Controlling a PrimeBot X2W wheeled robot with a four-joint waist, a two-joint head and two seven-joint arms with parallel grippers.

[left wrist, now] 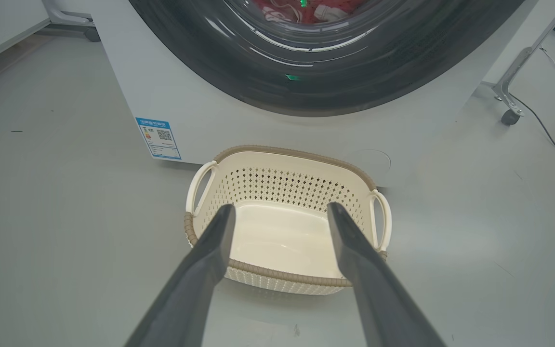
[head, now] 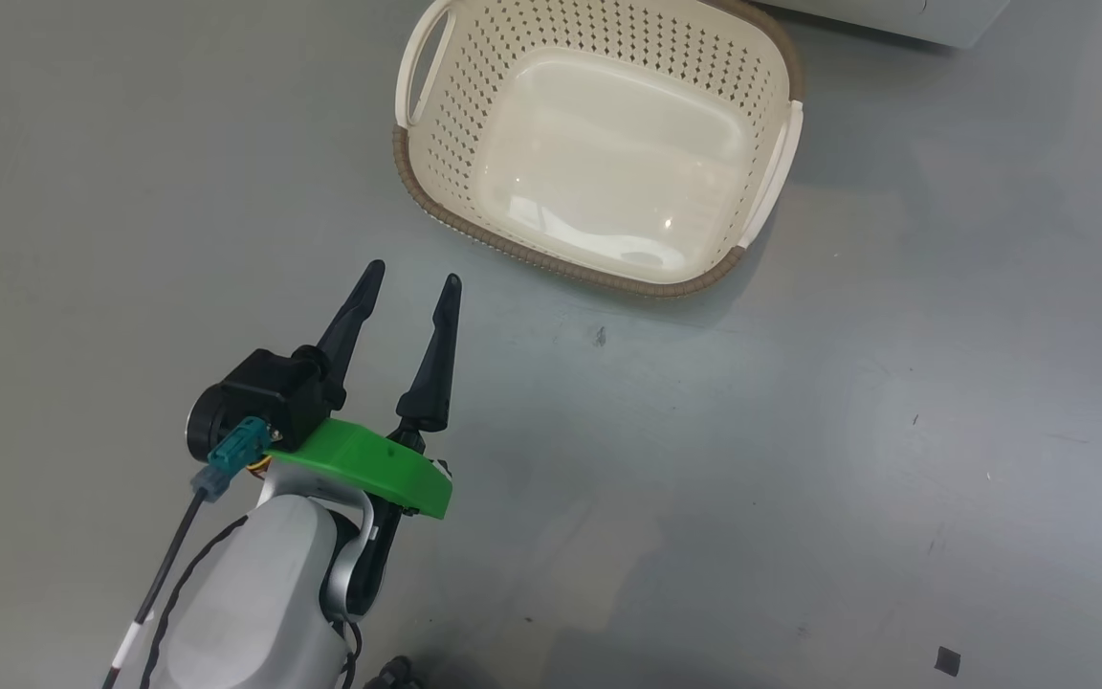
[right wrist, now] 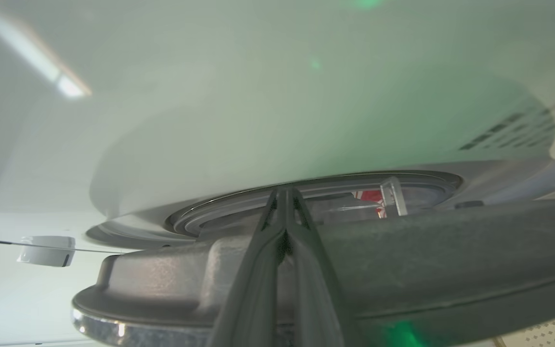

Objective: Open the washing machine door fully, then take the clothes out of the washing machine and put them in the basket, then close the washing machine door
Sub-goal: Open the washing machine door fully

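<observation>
The cream basket (head: 532, 254) stands empty on the grey floor, right in front of the white washing machine (left wrist: 186, 96). My left gripper (head: 414, 274) hovers open just short of the basket (left wrist: 297, 153), fingers pointing at it, nothing between them. The glossy black washing machine door (left wrist: 306, 86) rises above the basket, with red clothes (left wrist: 306, 9) showing behind its glass. In the right wrist view my right gripper (right wrist: 284, 190) is shut, its tips in the narrow gap between the door's grey inner rim (right wrist: 451, 250) and the machine front (right wrist: 258, 120). Red clothes (right wrist: 369, 196) show through that gap.
A blue sticker (left wrist: 158, 138) marks the machine's lower left corner. A wheeled metal stand leg (left wrist: 511, 91) and a black cable (left wrist: 552, 140) lie to the machine's right. Bare floor spreads on both sides of the basket.
</observation>
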